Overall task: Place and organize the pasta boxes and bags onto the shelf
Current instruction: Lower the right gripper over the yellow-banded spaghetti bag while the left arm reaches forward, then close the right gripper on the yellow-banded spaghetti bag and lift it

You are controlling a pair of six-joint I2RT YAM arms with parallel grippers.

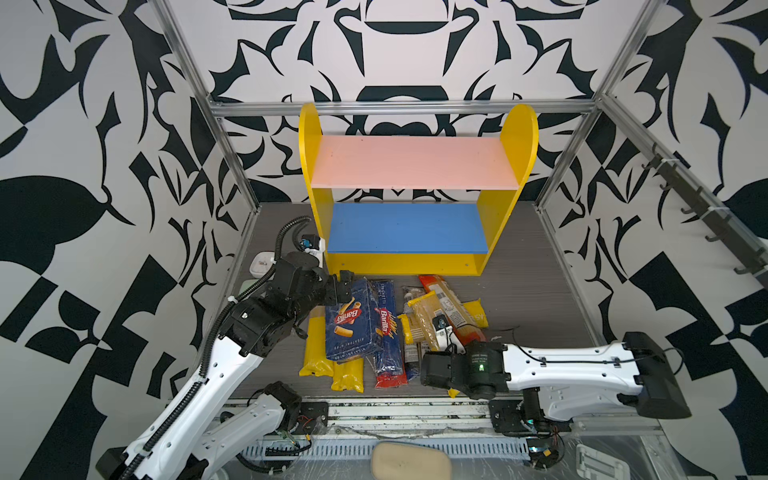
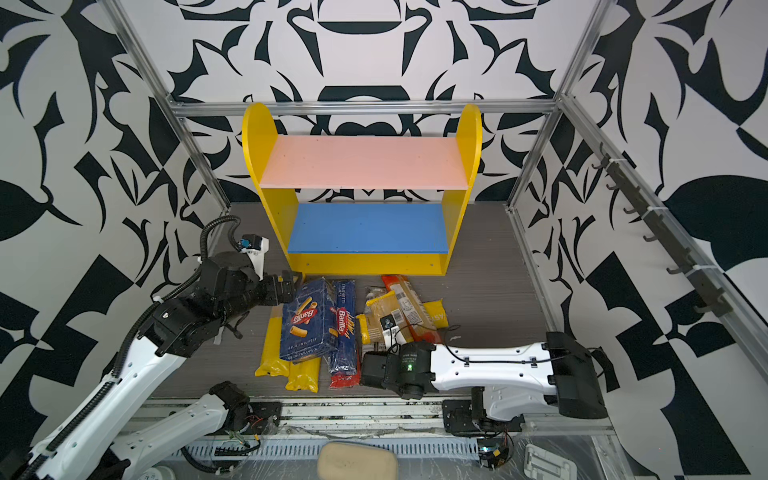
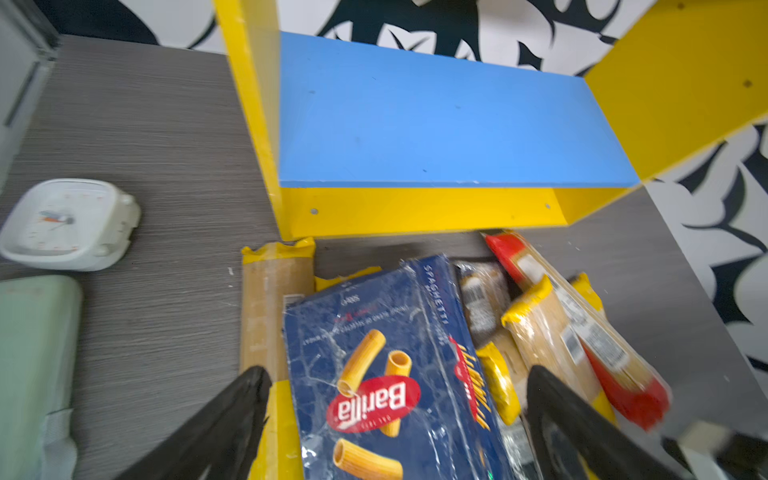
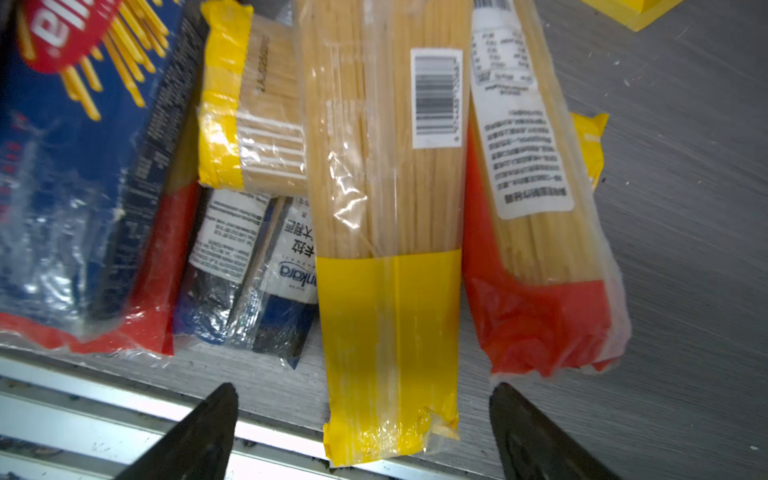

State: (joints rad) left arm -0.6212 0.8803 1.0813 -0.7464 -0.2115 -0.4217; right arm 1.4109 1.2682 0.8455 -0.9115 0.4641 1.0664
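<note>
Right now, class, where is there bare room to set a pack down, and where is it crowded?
On the shelf, the pink board and blue board are bare. So is the table between shelf and right wall. Crowded: boxes and bags heaped before the shelf.

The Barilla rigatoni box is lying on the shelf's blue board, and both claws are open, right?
Not quite: the Barilla rigatoni box lies in front of the shelf, atop yellow-ended bags. The blue board is bare in both top views. The left claw and right claw are indeed open.
</note>
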